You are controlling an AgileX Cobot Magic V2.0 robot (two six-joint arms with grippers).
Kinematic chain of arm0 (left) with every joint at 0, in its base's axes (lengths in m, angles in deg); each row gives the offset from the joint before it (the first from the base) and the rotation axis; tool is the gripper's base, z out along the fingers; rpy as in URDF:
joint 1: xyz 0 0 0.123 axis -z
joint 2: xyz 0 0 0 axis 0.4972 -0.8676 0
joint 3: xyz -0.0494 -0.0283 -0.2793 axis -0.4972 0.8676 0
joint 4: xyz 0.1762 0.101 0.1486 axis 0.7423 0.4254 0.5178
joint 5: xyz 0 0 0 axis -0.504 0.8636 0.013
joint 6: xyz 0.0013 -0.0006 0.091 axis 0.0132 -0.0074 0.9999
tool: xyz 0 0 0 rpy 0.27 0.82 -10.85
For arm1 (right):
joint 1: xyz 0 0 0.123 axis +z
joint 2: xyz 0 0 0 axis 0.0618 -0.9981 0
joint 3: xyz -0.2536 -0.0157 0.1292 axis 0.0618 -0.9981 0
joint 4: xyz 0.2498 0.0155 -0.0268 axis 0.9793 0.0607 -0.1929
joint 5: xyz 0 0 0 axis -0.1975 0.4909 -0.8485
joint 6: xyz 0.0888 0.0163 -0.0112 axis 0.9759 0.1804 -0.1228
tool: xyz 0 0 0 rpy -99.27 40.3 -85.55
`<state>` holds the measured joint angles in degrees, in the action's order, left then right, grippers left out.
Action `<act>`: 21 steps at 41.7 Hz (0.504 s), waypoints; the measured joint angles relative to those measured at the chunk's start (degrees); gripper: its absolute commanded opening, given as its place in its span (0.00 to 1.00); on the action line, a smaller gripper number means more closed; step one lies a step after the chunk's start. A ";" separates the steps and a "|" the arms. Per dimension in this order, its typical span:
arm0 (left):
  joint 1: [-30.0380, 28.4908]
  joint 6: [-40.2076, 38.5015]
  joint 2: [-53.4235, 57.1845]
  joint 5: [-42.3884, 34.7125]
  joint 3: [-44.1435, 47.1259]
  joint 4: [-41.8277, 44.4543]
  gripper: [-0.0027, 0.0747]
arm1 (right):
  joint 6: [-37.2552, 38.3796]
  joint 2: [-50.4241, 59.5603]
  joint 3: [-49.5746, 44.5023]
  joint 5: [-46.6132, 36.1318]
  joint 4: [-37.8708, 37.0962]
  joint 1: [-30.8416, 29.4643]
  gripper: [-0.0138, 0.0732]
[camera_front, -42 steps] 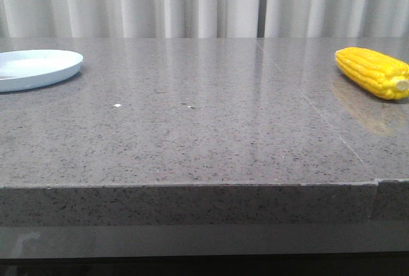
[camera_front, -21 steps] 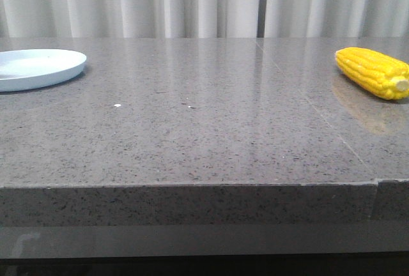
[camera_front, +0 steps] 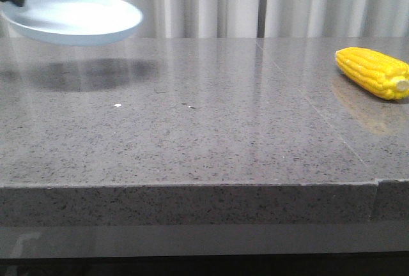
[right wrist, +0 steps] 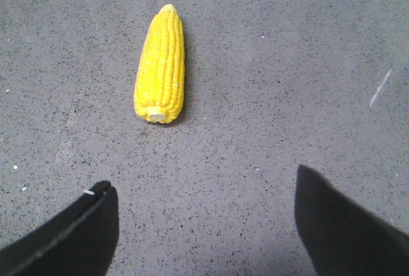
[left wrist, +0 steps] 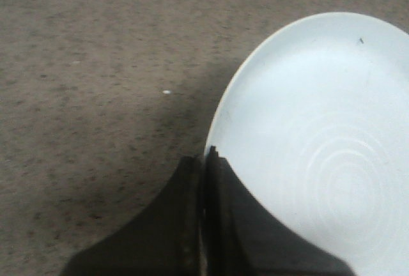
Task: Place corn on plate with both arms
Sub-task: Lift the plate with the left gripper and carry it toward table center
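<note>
The round, shallow, pale blue-white plate (camera_front: 72, 17) has left the speckled grey stone tabletop (camera_front: 192, 135) where it lay half a second ago at the left edge of the front view; it now hangs in the air above that spot, shifted a little toward the middle, tilted slightly, with its dark shadow spread on the stone beneath; the left gripper (left wrist: 206, 180) is closed on the plate's near rim, its two black fingers pressed together over the edge in the left wrist view, and only a dark corner of it shows at the top left of the front view; I judge this to mean that the left arm has begun carrying the plate, probably toward the centre; the bright yellow husked corn cob (camera_front: 374, 71) has not moved; it lies flat on the table at the far right, pale stub end toward the camera, well apart from the plate; the right gripper (right wrist: 208, 215) hovers over the table with fingers spread wide and nothing between them, the corn (right wrist: 160, 65) ahead of it and not touched; the corn pickup is not yet done; no brand, label or writing is readable on anything.
</note>
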<state>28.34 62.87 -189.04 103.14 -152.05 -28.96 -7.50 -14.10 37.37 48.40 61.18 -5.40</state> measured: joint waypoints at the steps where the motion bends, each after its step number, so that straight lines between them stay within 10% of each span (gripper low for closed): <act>1: 1.10 0.00 0.00 0.15 0.00 0.01 0.01 | 0.00 0.00 0.00 0.00 0.00 0.00 0.84; 21: 16.35 0.00 -1.84 -1.92 0.33 -0.29 0.01 | 0.00 0.00 0.00 0.00 0.00 0.00 0.84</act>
<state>44.70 62.87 -190.88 101.22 -151.72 -29.25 -7.50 -14.10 37.37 48.40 61.18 -5.40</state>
